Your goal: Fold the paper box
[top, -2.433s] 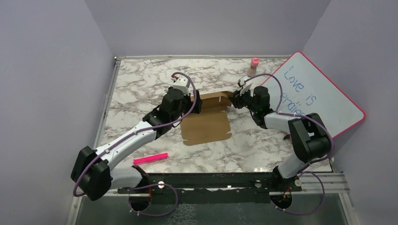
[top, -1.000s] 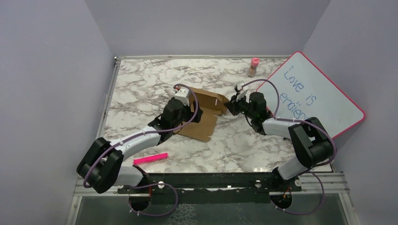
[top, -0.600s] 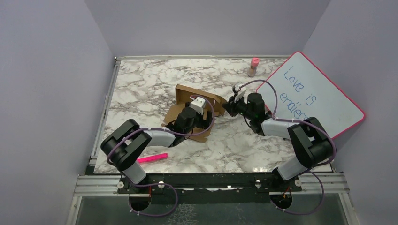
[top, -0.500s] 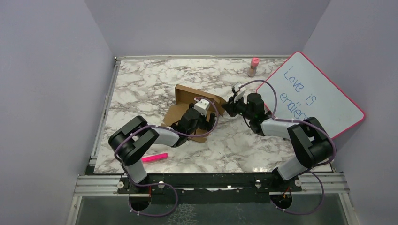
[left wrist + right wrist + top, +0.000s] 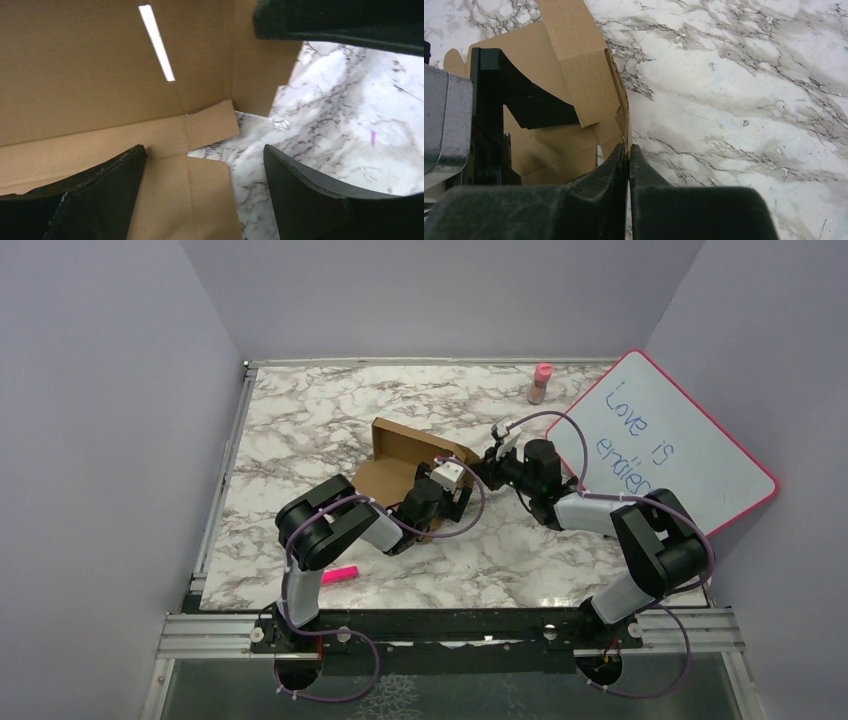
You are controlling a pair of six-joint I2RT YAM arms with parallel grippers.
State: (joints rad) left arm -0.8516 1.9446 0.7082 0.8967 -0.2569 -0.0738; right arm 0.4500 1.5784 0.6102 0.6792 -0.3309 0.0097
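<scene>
Right end effector [image 5: 628, 150] — part-folded paper box [image 5: 584, 85]

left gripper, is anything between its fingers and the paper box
Nothing visible does. The left gripper stands open right at the paper box, one of its fingers over the cardboard, the other over the marble table. The right gripper pinches the box's edge.

Left gripper [image 5: 204, 152] jaws wide apart at 6 o'clock. Paper box [image 5: 90, 65] panel fills 9 to 12, slit [image 5: 156, 42] at 11, small tab [image 5: 212, 122] centre. Marble table [image 5: 350, 115] from 3 to 5.
</scene>
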